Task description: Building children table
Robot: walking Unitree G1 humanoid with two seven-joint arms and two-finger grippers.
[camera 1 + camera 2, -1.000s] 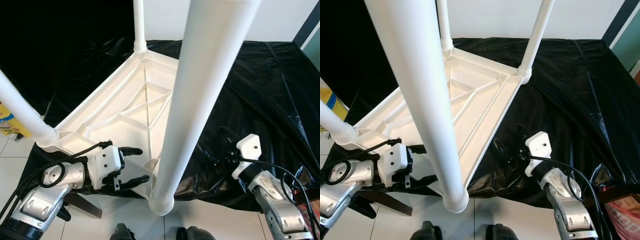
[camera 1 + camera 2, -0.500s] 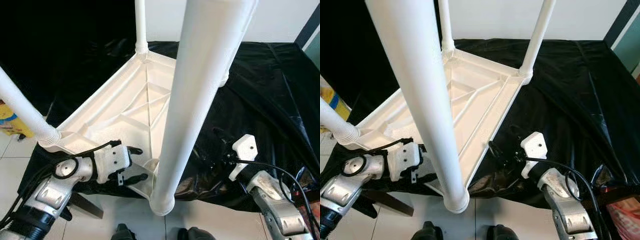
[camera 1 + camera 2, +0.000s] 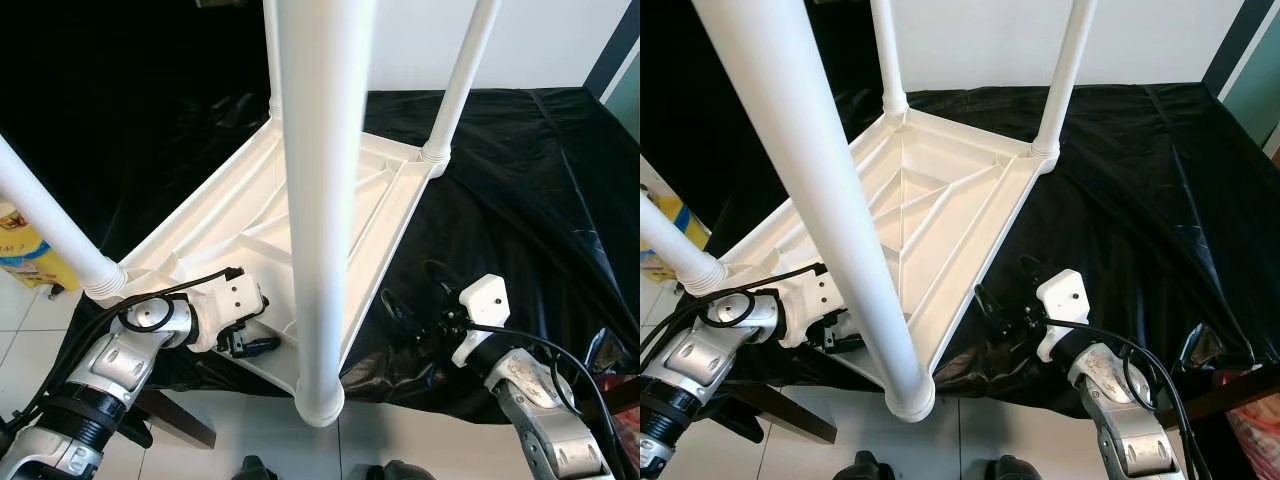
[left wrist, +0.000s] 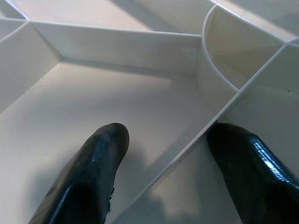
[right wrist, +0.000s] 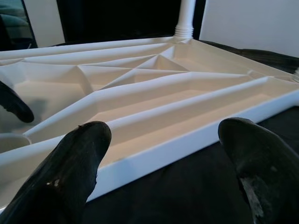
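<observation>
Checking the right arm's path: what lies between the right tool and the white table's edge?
Bare black sheet lies between the right tool and the table rim, per the right wrist view.

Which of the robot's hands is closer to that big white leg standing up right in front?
Left. The left hand is inside the upturned table's underside beside the front leg; the right hand hovers over black sheeting farther away.

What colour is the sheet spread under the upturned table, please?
Glossy black; the sheet shows best in the right eye view, beneath the white table.
</observation>
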